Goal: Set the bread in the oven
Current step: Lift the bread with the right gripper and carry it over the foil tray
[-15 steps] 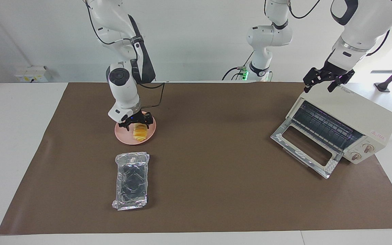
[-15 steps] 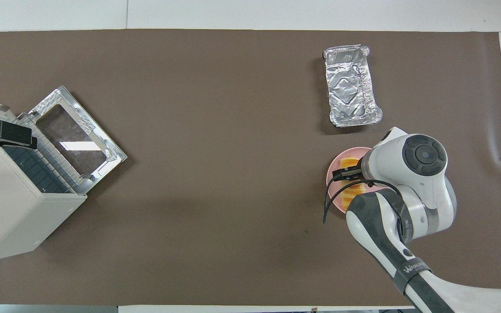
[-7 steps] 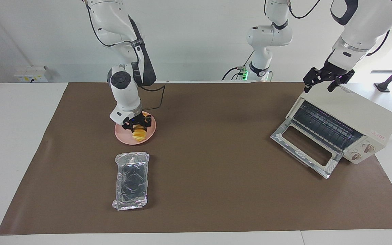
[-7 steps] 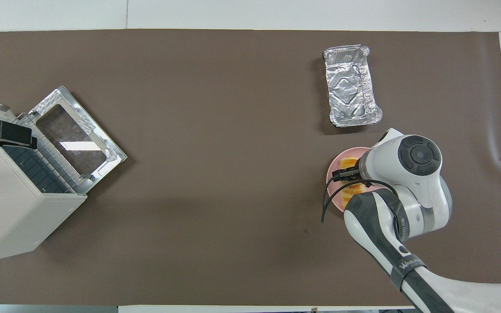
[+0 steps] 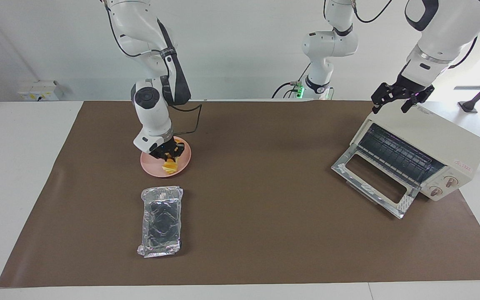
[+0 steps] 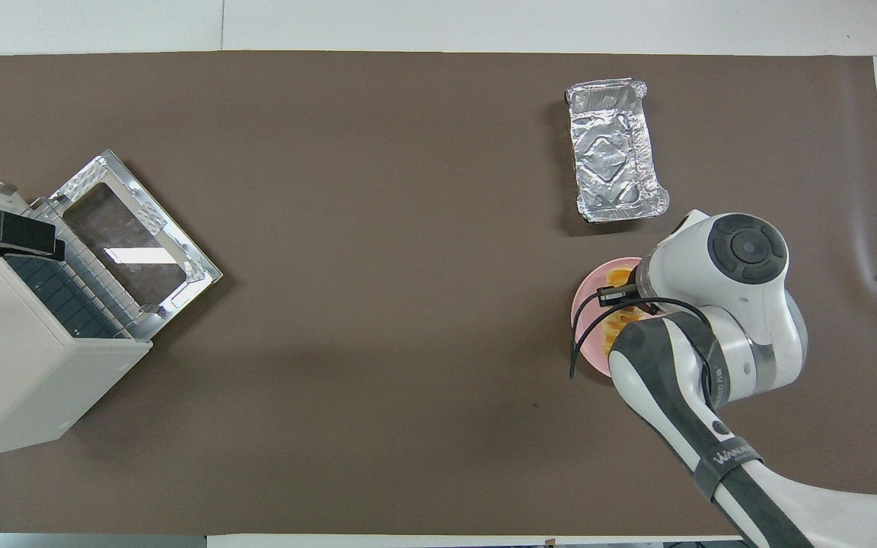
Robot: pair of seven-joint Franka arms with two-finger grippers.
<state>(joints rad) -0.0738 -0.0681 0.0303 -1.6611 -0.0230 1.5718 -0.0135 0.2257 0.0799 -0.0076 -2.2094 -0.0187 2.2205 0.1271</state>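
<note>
The right gripper (image 5: 168, 156) is down on the bread (image 5: 169, 165), and we see its fingers drawn in narrow against the loaf's sides, clamped on it where it lies on the pink plate (image 5: 183, 161). The bread is a small yellow-orange loaf with ridges like slices; in the facing view only its end farther from the robots shows below the fingers, and in the overhead view we catch just an orange sliver of it (image 6: 620, 275) beside the arm's wrist. The plate sits toward the right arm's end of the table, on the brown mat (image 5: 248, 200), with the crinkled foil tray (image 5: 161, 221) just beside it, farther from the robots.

The left gripper (image 5: 394, 100) hangs over the top edge of the oven (image 5: 431, 141), fingers spread wide and holding nothing; that arm waits. The oven is a boxy cream-white toaster oven at the left arm's end of the table, its glass door (image 5: 375, 183) dropped open in front of it and the wire rack visible inside, two round knobs on its face.

Against a second ago, we note that the right gripper's fingers, then splayed wide either side of the loaf, have closed in on it, and the wrist has swung a little. The bread, plate, tray, oven and left gripper sit as they did.
</note>
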